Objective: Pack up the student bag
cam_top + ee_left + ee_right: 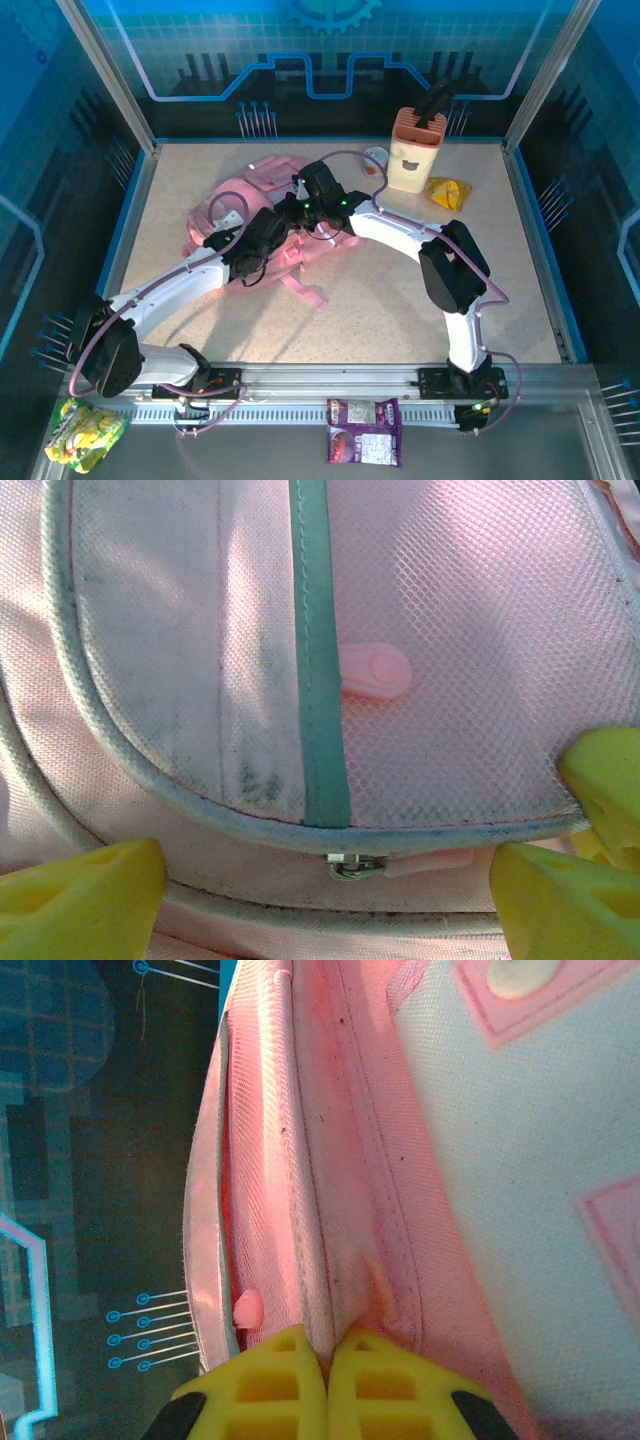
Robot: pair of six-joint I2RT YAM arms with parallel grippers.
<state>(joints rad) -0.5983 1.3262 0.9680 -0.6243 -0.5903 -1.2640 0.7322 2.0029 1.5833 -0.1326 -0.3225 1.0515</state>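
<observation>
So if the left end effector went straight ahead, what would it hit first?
Most likely the student bag: the open left end effector points at its pink fabric, by the zipper pull under the mesh pocket. Depth is hard to judge.

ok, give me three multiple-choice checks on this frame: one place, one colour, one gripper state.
1. Where is the purple packet? A far left corner; B near edge, middle; C far right corner.
2. What colour are the left gripper's fingers? A black; B white; C yellow.
3. The right gripper is: A shut on the student bag; B open above it; C shut on nothing.
Key: 1B, the top view shows it lying on the near ledge; 2C, they are yellow in the left wrist view; 3A, its fingers meet on a pink seam.
</observation>
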